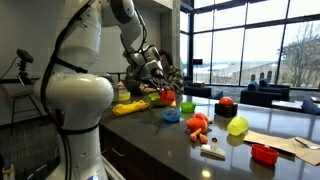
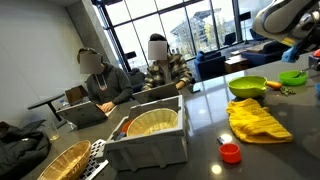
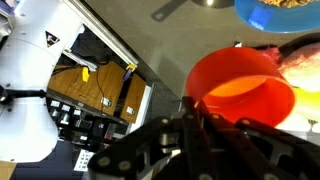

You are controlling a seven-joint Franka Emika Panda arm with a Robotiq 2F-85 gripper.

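Note:
In the wrist view my gripper (image 3: 196,116) is shut on the near rim of an orange-red plastic bowl (image 3: 245,85) and holds it over the dark counter. A blue bowl (image 3: 280,10) with brownish contents lies beyond it at the top right. In an exterior view the gripper (image 1: 160,90) hangs low over the counter at the far end, with the orange-red bowl (image 1: 168,98) at its tips, next to a yellow cloth (image 1: 130,106). In an exterior view only the arm's wrist end (image 2: 285,15) shows clearly.
On the dark counter (image 1: 150,135) lie a blue item (image 1: 172,115), an orange toy (image 1: 197,124), a red ball (image 1: 226,102), a yellow-green item (image 1: 237,126) and a red bowl (image 1: 263,152). A grey bin (image 2: 150,140), green bowl (image 2: 248,87) and two seated people (image 2: 160,65) show too.

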